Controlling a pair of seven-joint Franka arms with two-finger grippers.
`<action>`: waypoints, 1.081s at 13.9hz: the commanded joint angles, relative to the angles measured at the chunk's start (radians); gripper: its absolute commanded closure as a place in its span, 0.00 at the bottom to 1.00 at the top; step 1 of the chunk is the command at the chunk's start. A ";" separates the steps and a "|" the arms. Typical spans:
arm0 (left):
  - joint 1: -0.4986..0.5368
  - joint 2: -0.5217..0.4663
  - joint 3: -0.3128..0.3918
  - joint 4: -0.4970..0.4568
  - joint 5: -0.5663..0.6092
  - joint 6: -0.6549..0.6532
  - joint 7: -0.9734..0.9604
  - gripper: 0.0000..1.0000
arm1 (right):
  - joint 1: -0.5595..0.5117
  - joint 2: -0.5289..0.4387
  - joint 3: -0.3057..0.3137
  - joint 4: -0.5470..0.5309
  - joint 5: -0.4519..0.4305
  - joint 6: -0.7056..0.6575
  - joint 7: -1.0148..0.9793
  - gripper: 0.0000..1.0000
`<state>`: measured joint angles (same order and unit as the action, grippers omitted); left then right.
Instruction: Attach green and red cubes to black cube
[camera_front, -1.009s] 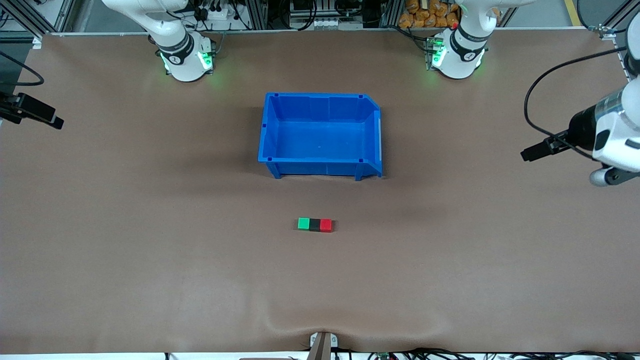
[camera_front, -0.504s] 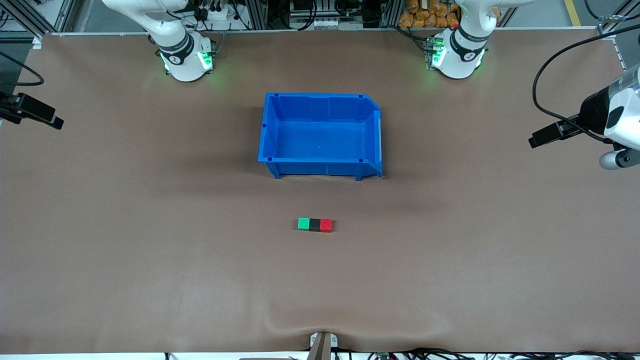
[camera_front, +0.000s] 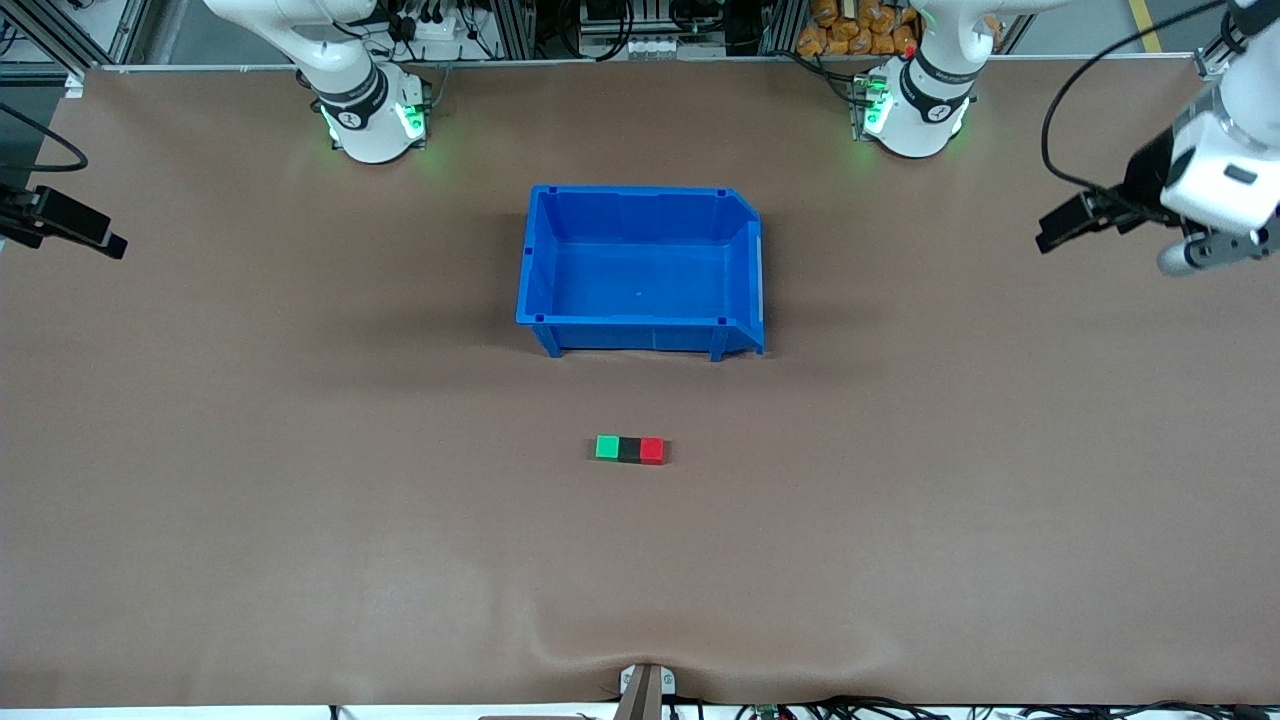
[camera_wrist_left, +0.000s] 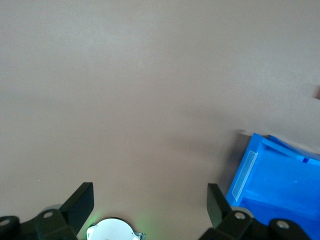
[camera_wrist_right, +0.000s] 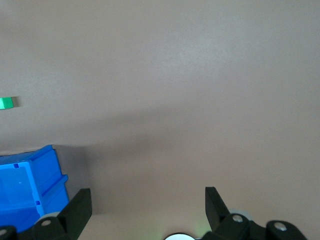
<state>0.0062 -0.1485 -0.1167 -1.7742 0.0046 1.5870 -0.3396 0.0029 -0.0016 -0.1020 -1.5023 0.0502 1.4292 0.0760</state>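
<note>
A: Where are the cubes?

B: Just below the centre of the front view, in one row on the counter (camera_front: 300, 520): green cube (camera_front: 606, 447), black cube (camera_front: 629, 449), red cube (camera_front: 652, 450), each touching the next, black in the middle. The blue bin (camera_front: 640, 342) sits above them in the frame, apart and empty.

A: So which step is in hand?

B: I judge the joining done; nothing looks left but to keep the arms clear. Any next move would only be checking that the row holds.

A: And the claws?

B: The left claw (camera_front: 1062, 226) is at the right edge of the frame, upper part, over bare counter; its wrist view shows the fingers spread wide, holding nothing. The right claw (camera_wrist_right: 145, 205) is likewise wide open and empty, at the frame's left edge, waiting.
</note>
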 joint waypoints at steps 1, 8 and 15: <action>0.000 -0.057 -0.026 -0.044 -0.005 0.013 0.020 0.00 | -0.014 0.006 0.012 0.019 -0.003 -0.007 0.013 0.00; 0.000 -0.030 -0.029 0.030 -0.003 -0.031 0.027 0.00 | -0.014 0.008 0.012 0.019 -0.001 -0.007 0.013 0.00; 0.003 -0.017 -0.020 0.045 -0.003 -0.064 0.056 0.00 | -0.012 0.008 0.012 0.019 -0.001 -0.007 0.013 0.00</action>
<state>0.0050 -0.1829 -0.1356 -1.7611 0.0044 1.5472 -0.3047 0.0029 -0.0016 -0.1018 -1.5022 0.0503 1.4299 0.0760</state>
